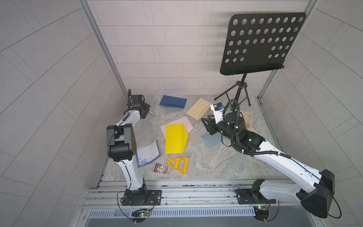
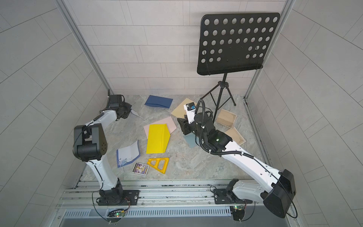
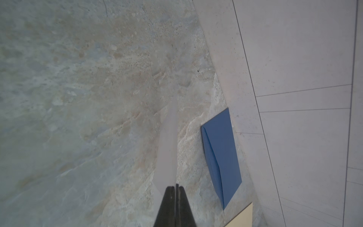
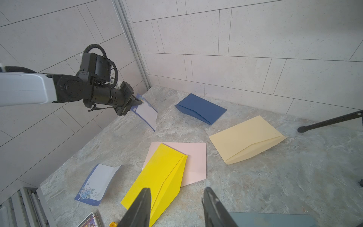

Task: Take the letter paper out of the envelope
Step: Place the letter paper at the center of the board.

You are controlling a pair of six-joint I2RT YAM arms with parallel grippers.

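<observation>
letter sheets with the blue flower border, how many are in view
2. One blue-bordered white paper letter sheet lies beside the yellow paper envelope; the second sheet hangs pinched in the left claw near the far left corner. Others may be hidden inside envelopes.

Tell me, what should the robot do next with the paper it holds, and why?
Probably lower the left gripper and lay the letter paper on the table below: the sheet is already out, hanging in the air, pinched by one edge.
</observation>
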